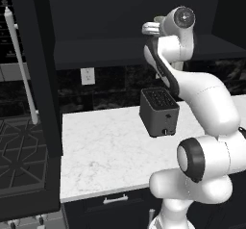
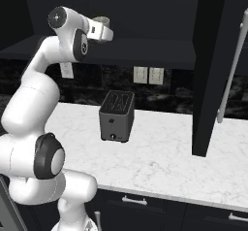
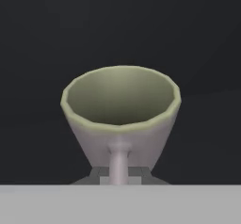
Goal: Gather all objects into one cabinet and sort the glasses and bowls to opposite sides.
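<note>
Presently, gripper [image 3: 120,177]: closed on the handle of the grey mug [image 3: 120,110].
Location: mug directly ahead of the fingertips, raised at the cabinet [image 1: 120,50] shelf.
Handling: judged light, rigid, smooth, breakable.
Hold: handle adequate; rim the alternative.

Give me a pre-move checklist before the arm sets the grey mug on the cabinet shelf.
1. Claw shut on the grey mug at its handle: ok.
2. Mug upright, rim level: ok in the hand view.
3. Cabinet door swung open, clear of the arm: ok.
4. Mug raised to shelf height: ok.
5. Free spot on the shelf ahead: cannot tell, interior too dark.
6. Toaster on the counter below the path: ok, well under the arm.
</note>
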